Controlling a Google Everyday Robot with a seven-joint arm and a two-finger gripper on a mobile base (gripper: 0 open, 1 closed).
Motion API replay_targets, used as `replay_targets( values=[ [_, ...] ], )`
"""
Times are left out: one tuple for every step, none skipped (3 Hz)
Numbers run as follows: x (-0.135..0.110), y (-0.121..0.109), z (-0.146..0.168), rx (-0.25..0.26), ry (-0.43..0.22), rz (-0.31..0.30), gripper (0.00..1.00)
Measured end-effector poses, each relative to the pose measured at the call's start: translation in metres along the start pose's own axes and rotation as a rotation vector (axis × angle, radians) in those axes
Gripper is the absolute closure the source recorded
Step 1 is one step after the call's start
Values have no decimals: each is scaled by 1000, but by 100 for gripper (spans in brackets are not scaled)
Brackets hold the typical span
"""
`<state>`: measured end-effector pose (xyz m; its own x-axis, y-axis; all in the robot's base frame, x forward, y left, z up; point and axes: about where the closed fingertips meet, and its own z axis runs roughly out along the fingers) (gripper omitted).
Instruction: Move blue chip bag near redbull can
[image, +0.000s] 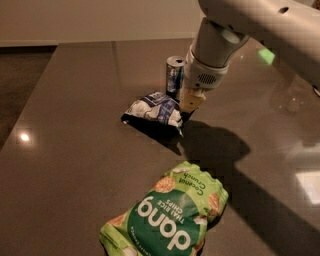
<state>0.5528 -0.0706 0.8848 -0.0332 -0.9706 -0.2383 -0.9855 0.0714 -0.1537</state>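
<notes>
The pincer (189, 106), opening at the 3 o'clock edge of the blue chip bag (155, 111), is letting go of it on the tabletop (75, 150) just at 7 o'clock of the redbull can (174, 75), so placing seems nearly done and next needs to finish the release without bumping the can.

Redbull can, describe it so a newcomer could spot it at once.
On the dark table, find the gripper at the right edge of the blue bag. The can stands upright just behind that bag. It alone is a slim silver-and-blue cylinder; the green bag and blue bag are crinkled.
</notes>
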Motion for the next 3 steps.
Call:
replay_targets(
  values=[
    [2, -2, 5, -8, 5, -5, 41],
    [1, -2, 5, -8, 4, -6, 18],
    [0, -2, 6, -7, 4, -8, 0]
  ],
)
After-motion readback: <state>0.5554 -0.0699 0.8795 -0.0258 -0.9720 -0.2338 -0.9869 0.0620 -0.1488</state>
